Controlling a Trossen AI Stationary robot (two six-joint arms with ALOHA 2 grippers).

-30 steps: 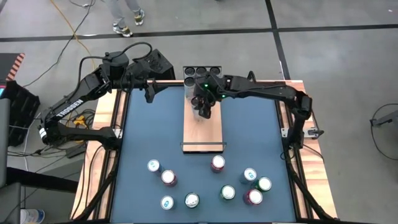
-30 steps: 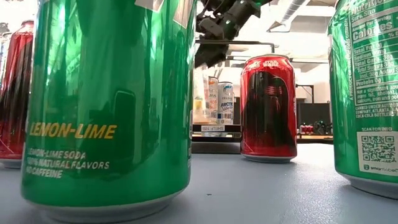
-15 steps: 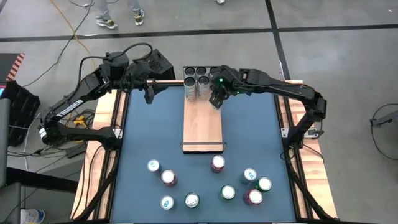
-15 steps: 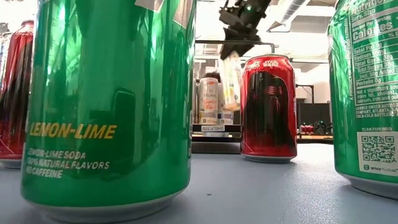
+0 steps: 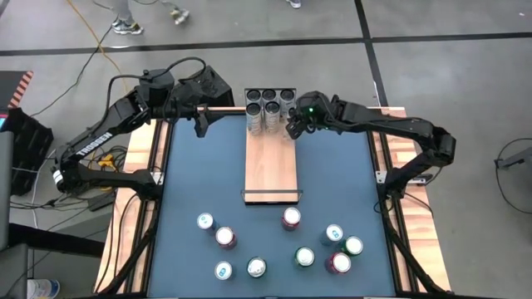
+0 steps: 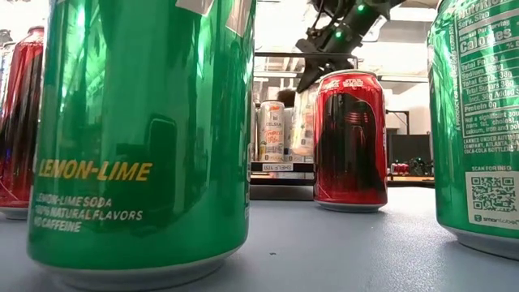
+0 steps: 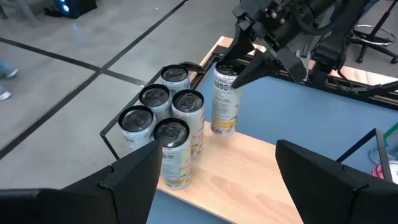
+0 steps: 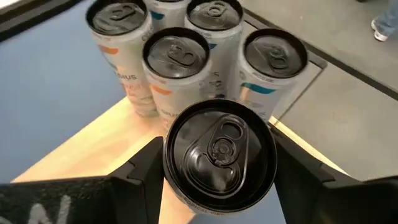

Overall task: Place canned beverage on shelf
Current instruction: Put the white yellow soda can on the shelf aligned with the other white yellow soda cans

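The right gripper (image 5: 293, 126), fingers clasping a slim white can (image 7: 225, 99), holds it upright on the far end of the shelf (image 5: 270, 170), just beside five matching cans (image 7: 163, 112), apparently filling the row, while the left gripper (image 5: 199, 124) waits open nearby.

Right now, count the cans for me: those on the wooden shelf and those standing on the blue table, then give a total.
Slim cans on the shelf: 6
Loose cans on the blue table: 9
Total: 15
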